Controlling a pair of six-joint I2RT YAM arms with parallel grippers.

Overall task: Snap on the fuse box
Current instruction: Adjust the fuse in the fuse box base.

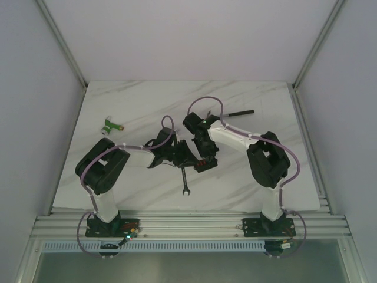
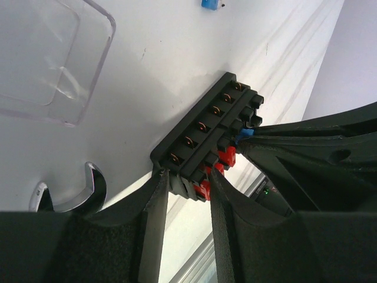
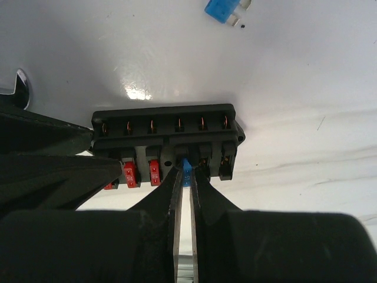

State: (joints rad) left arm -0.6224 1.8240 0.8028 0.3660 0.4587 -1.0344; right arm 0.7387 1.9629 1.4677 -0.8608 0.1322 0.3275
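Your left gripper [image 2: 185, 188] is clamped across one short end of the fuse box [image 2: 200, 127], which rests on the white table [image 2: 177, 41] directly ahead of its fingertips. Your right gripper [image 3: 185, 177] is pinched on a blue fuse [image 3: 186, 168] seated in the box's near row. Box: black, rectangular, with a far row of six brass contacts; red fuses [image 3: 130, 173] sit in slots left of the right fingers. Fuse markings are too small to read. The clear cover [image 2: 53, 59] lies apart, ahead-left of the left gripper; a wrench [image 2: 88, 188] head is just left of its fingers. A loose blue fuse [image 3: 222, 10] lies well ahead of the right gripper.
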